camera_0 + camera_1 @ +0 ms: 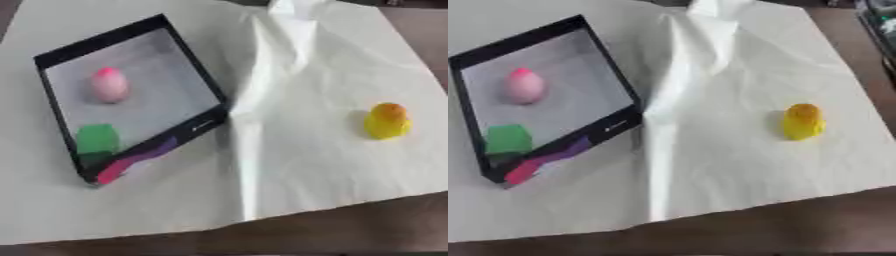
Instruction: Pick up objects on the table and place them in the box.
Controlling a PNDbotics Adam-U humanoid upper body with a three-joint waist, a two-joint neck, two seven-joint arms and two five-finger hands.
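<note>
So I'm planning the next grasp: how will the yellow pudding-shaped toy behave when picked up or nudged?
The toy looks small and rounded, so probably light and apt to tip or slide if nudged. It stands on creased white paper, which may shift under it. Its smooth curves could slip between fingers.

You've got one box (194,75), two toys inside it — pink egg (109,85), green block (96,139) — and one yellow pudding-shaped toy outside the box.

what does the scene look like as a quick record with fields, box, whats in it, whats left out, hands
box: black-walled box, on the left of the white sheet
inside: pink egg-shaped object, green block
on box's near wall: pink and purple strip
left out: yellow object, on the sheet, right of the box
hands: none in view
</note>
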